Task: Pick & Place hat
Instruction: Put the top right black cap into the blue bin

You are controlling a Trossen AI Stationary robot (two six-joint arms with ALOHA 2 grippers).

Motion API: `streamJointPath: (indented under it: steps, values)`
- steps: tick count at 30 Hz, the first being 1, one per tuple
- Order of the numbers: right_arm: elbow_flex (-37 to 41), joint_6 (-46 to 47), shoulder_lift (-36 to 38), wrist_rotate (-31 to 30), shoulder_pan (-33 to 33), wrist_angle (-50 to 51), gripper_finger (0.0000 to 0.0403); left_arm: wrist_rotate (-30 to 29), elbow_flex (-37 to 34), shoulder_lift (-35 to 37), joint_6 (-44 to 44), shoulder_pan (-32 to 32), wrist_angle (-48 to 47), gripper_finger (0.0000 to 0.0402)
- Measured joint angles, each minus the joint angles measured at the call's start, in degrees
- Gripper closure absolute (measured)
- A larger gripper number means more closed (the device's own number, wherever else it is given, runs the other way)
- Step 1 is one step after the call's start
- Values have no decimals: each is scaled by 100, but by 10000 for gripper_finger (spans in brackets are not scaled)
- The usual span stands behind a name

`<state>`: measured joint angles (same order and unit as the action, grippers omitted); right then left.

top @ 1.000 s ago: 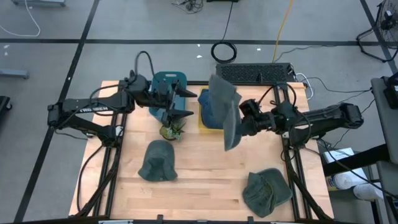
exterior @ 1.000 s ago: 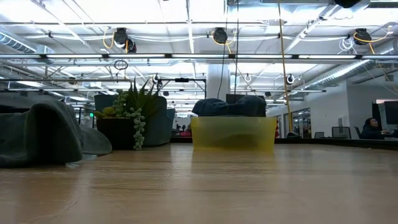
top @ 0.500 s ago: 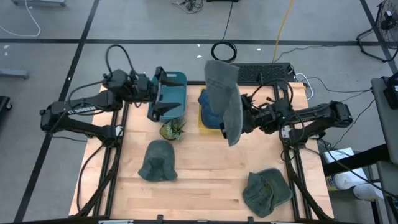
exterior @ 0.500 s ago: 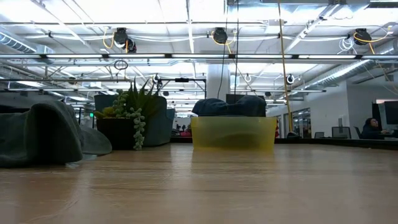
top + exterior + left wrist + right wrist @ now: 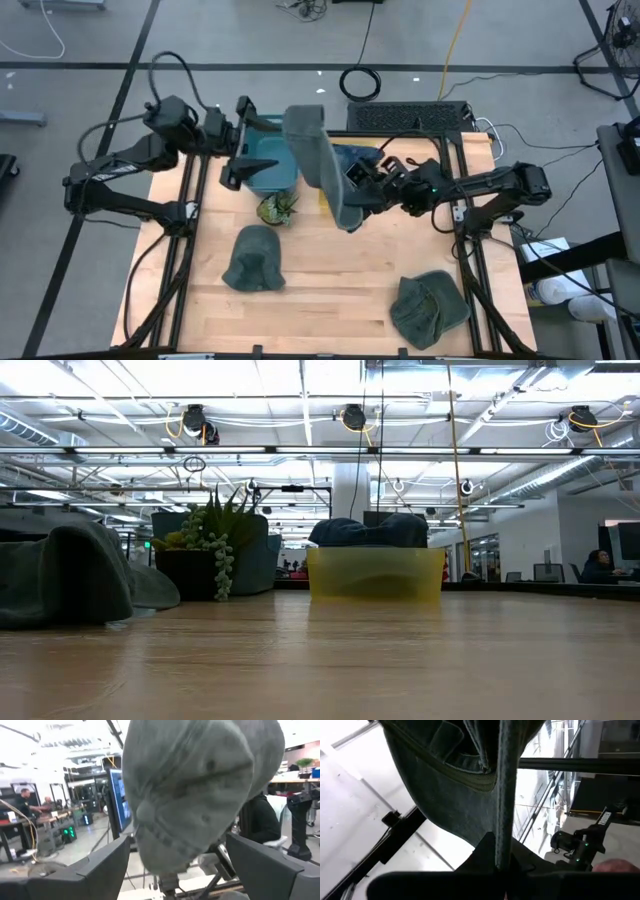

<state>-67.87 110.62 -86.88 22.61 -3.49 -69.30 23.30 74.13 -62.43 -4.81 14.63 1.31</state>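
A grey hat (image 5: 318, 160) hangs in the air over the table's far middle, with my right gripper (image 5: 352, 192) shut on it. In the right wrist view the hat (image 5: 445, 775) spreads above that gripper (image 5: 502, 866). My left gripper (image 5: 243, 142) stands open just left of the hat, over the teal bin (image 5: 268, 165). In the left wrist view the hat (image 5: 195, 790) shows beyond its two fingers (image 5: 100, 867), apart from them. A yellow bin (image 5: 375, 575) holds a blue hat (image 5: 368, 532). My right gripper pinches a thin edge of the grey hat (image 5: 503, 832) between its two fingers. The fingers come from the table's right, slanting upward. The hat is lifted clear of the table and rises above the fingers, its crown toward the far left.
A small potted plant (image 5: 277, 208) stands in front of the teal bin. A second grey hat (image 5: 253, 258) lies on the table's near left, and a third one (image 5: 430, 308) at the near right corner. A keyboard (image 5: 410, 117) sits beyond the far edge.
My right gripper has carried the grey hat toward the table's left, from beside the yellow bin to next to the teal bin, rolling and tipping upward as it went. My left gripper has drawn back toward the left and far edge and risen, staying open.
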Motion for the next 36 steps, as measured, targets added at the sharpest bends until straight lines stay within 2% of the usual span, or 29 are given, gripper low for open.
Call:
streamJointPath:
  steps: [3,7,11,17,27,31,36]
  values:
    - [0,43,-27,-7,0,95,403,-44,191,-26,-49,20,-36,62]
    - [4,121,-14,-4,0,184,403,-589,335,-108,-121,20,-146,62]
    - [4,123,-21,-10,0,207,403,-669,472,-277,-110,20,-218,62]
    - [5,120,-16,-11,0,188,403,-322,496,-561,-101,-19,-70,62]
    - [6,97,-14,-15,0,27,403,-25,496,-573,87,38,60,63]
    - [10,108,-14,-15,12,40,403,-11,496,-572,133,40,83,99]
    - [10,104,-14,-20,42,29,403,151,496,-571,241,42,214,186]
